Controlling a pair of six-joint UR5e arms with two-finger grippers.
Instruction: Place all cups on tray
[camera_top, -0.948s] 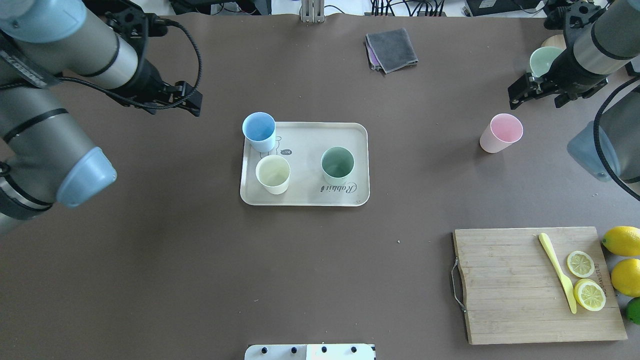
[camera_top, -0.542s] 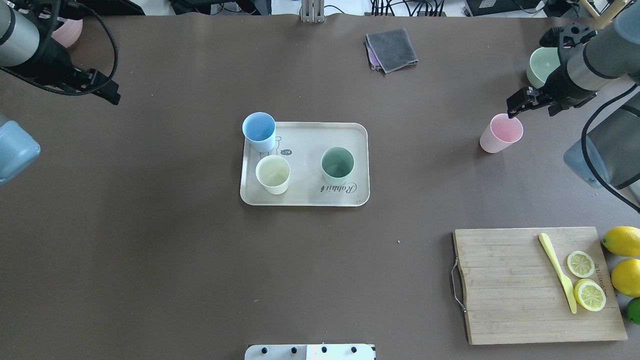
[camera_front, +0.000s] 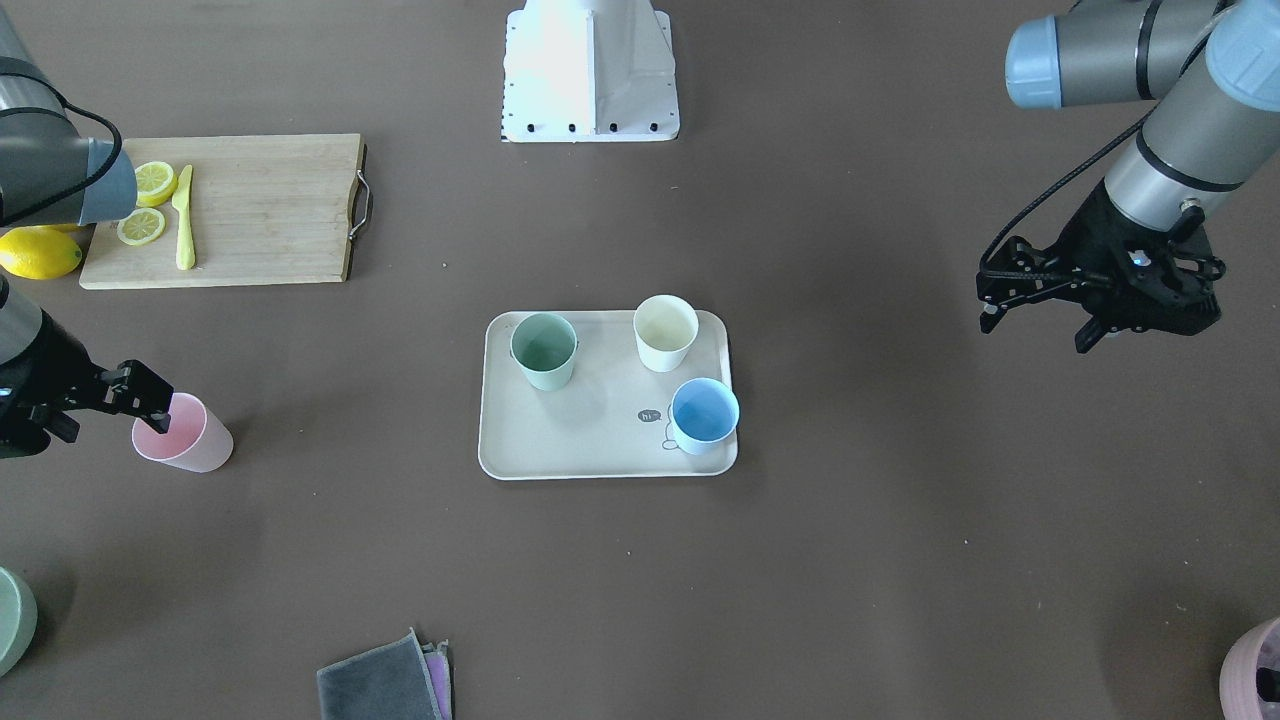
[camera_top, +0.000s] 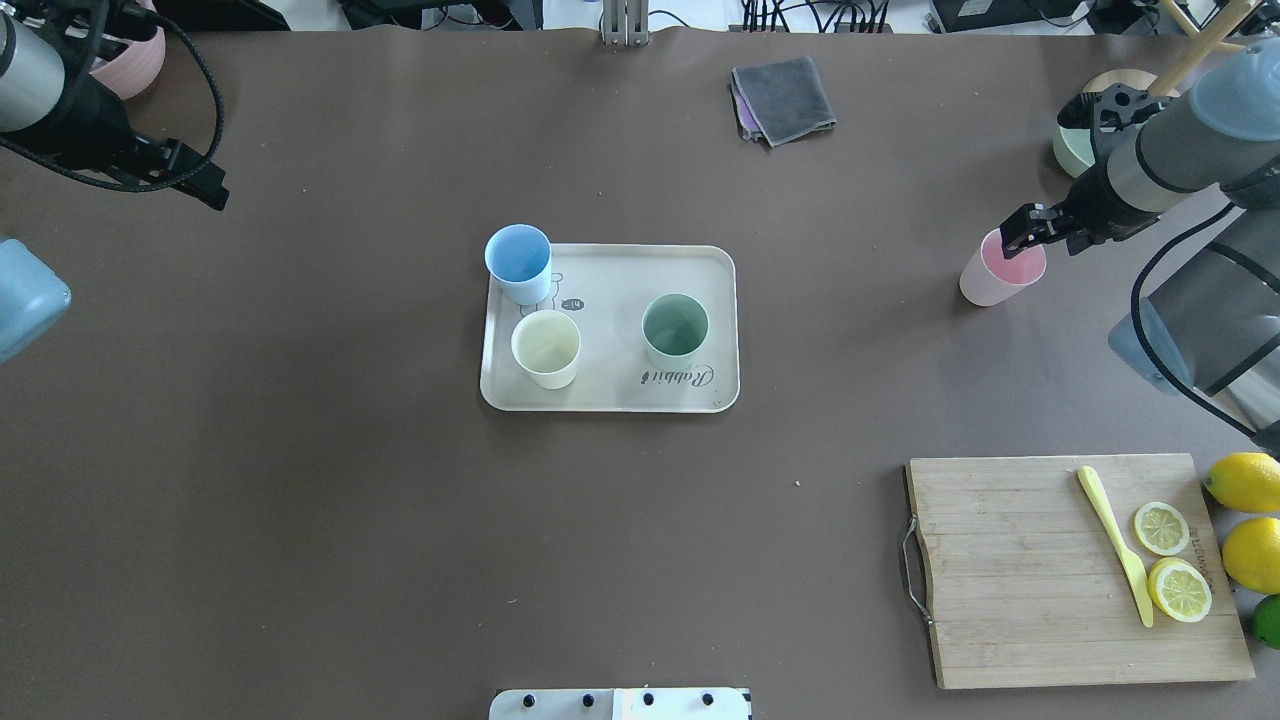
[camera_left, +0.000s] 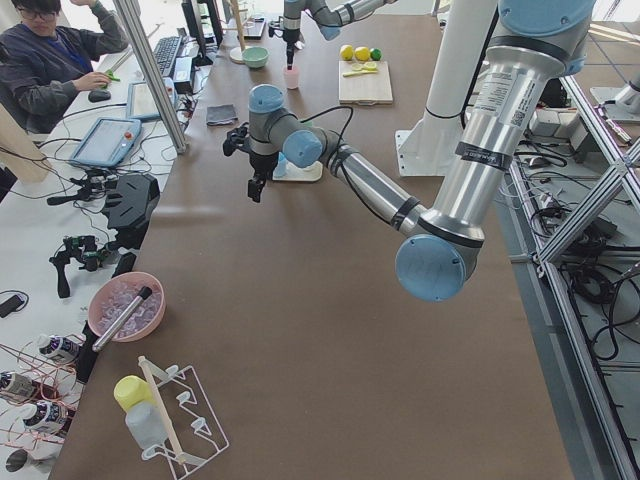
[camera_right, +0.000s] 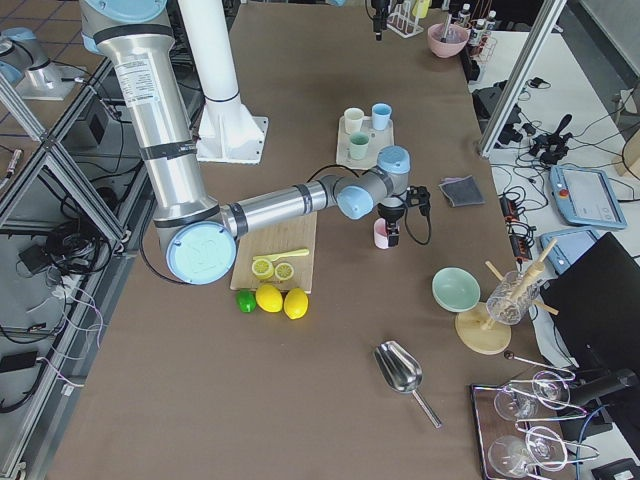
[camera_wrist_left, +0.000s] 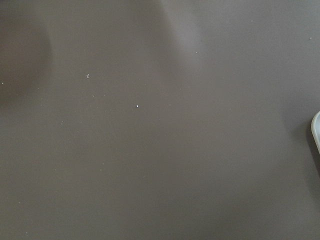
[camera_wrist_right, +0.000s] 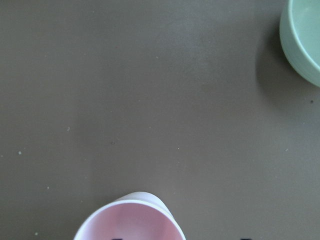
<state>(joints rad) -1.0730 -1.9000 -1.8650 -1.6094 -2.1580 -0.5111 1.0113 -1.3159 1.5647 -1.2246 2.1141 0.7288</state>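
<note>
The beige tray (camera_top: 610, 300) lies mid-table. On it stand the light blue cup (camera_top: 518, 262), the cream cup (camera_top: 546, 348) and the mint green cup (camera_top: 675, 330). The pink cup (camera_top: 982, 285) stands upright on the bare table, far right of the tray. My right gripper (camera_top: 1020, 238) is open at that cup's far rim. One finger hangs inside the rim and one outside, as the front view (camera_front: 150, 402) shows. The right wrist view has the pink cup (camera_wrist_right: 130, 222) at its bottom edge. My left gripper (camera_top: 212, 192) is open and empty, far left of the tray.
A bamboo cutting board (camera_top: 1030, 570) with a yellow knife and lemon slices lies front right, with lemons beside it. A mint bowl (camera_top: 1068, 152) stands behind my right gripper. A grey cloth (camera_top: 785, 98) lies at the back. A pink bowl (camera_top: 135, 62) stands back left.
My right gripper has moved forward and down from beside the mint bowl onto the pink cup's rim. My left arm has pulled back from near the tray to the far left.
</note>
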